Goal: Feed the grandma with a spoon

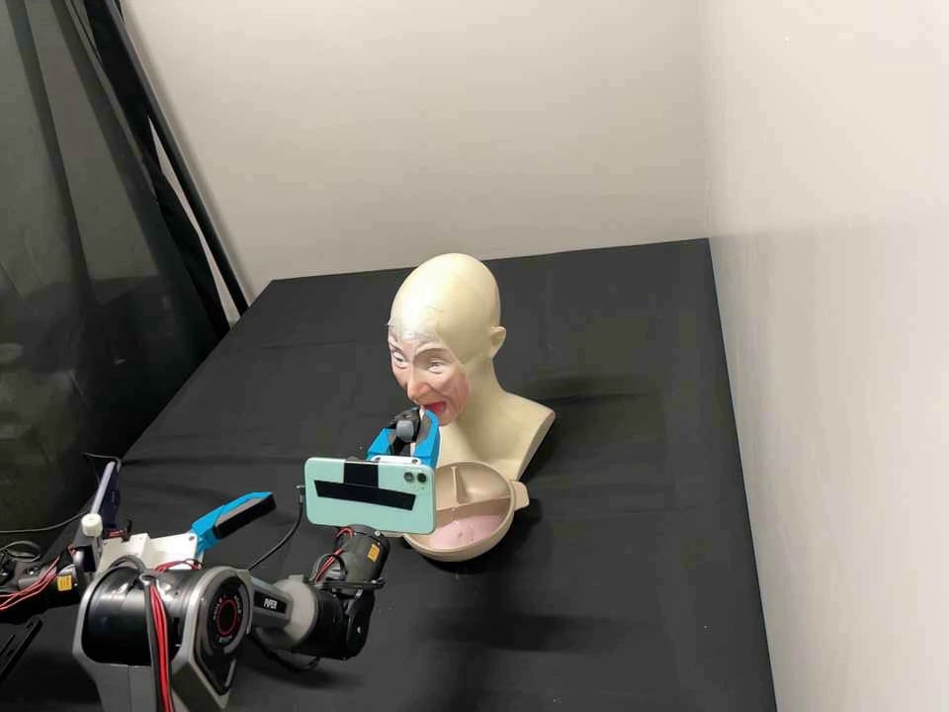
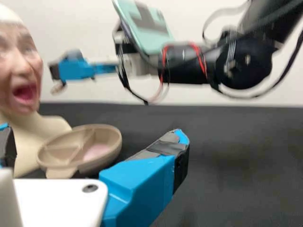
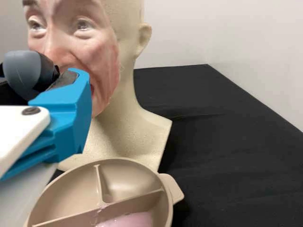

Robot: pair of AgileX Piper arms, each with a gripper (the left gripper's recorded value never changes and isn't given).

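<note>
Near left: the left gripper (image 2: 92, 146) is hanging low over the black bench (image 1: 613, 396), fingers spread wide with nothing between them, well apart from the work.

Centre: the right gripper (image 1: 408, 427) is clamping the grey handle of the spoon (image 3: 28, 71) and sitting right at the grandma's (image 1: 450, 326) open mouth (image 1: 435, 407). The spoon's bowl end is hiding behind the fingers, so I cannot tell whether it is past the lips.

Just right and nearer: a divided tan bowl (image 1: 479, 539) is sitting just in front of the bust's base, with pink food lying in its nearest compartment.

Judgement: the delivery step looks to be in hand. Doing it well means easing the spoon in level and straight along the mouth opening, slowly. The grip should be firm enough that the round handle is not rolling. The arm should not be pressing on the head, which may be standing loose and could tip back.
</note>
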